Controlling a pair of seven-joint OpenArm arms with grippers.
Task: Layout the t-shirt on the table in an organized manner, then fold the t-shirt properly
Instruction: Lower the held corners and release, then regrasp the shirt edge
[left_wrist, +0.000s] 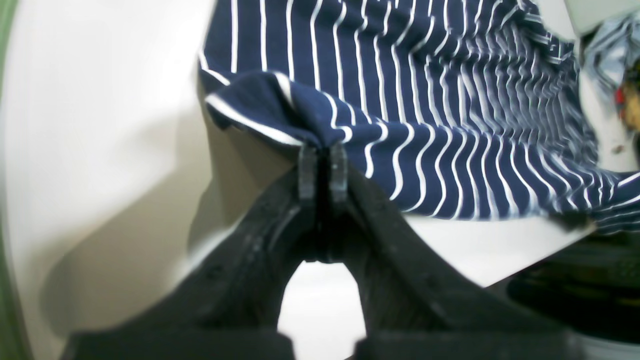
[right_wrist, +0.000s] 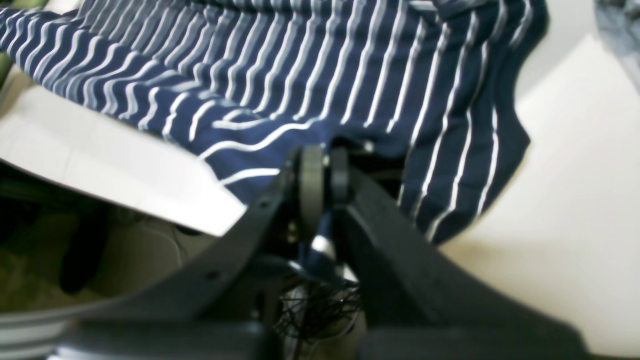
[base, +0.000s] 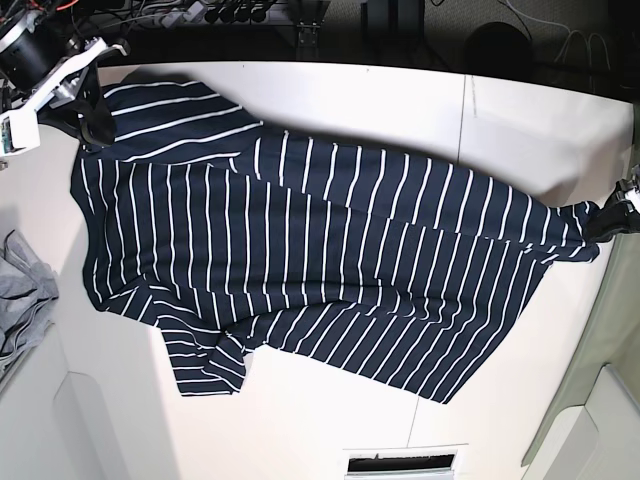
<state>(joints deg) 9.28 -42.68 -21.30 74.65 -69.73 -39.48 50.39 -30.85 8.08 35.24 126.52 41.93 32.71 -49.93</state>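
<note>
The t-shirt (base: 320, 260) was spread across the table (base: 330, 95), stretched between both arms. One edge was pinched in the closed left gripper (left_wrist: 323, 167) at the table's side, and another edge was clamped in the closed right gripper (right_wrist: 324, 172).

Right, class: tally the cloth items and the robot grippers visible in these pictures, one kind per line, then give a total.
Dark navy white-striped t-shirt: 1
Plain light grey cloth: 1
Black grippers, left gripper and right gripper: 2
Total: 4
</note>
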